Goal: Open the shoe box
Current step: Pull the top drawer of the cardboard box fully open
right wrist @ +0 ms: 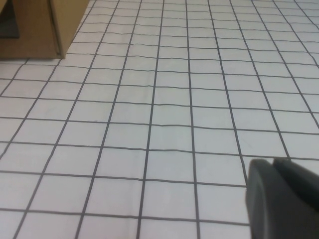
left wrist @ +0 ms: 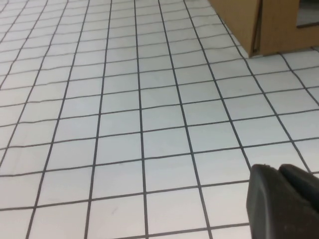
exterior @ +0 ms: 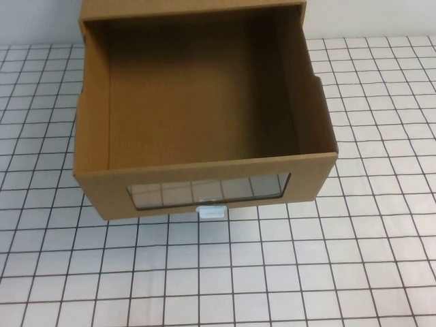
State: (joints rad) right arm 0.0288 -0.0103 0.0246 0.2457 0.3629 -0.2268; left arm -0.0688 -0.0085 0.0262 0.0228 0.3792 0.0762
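Note:
A brown cardboard shoe box [exterior: 204, 102] stands on the gridded table in the high view, its drawer pulled toward me and its inside bare. The drawer's front wall has a clear window [exterior: 208, 189] and a small white pull tab [exterior: 210, 210]. Neither arm shows in the high view. My left gripper [left wrist: 279, 169] is shut with nothing in it, low over the table, well short of the box's corner [left wrist: 259, 25]. My right gripper [right wrist: 273, 162] is shut too, holding nothing, far from the box's other corner [right wrist: 45, 25].
The white table [exterior: 218, 272] with its black grid lines spreads around the box on all sides. A pale wall [exterior: 368, 17] runs behind the box.

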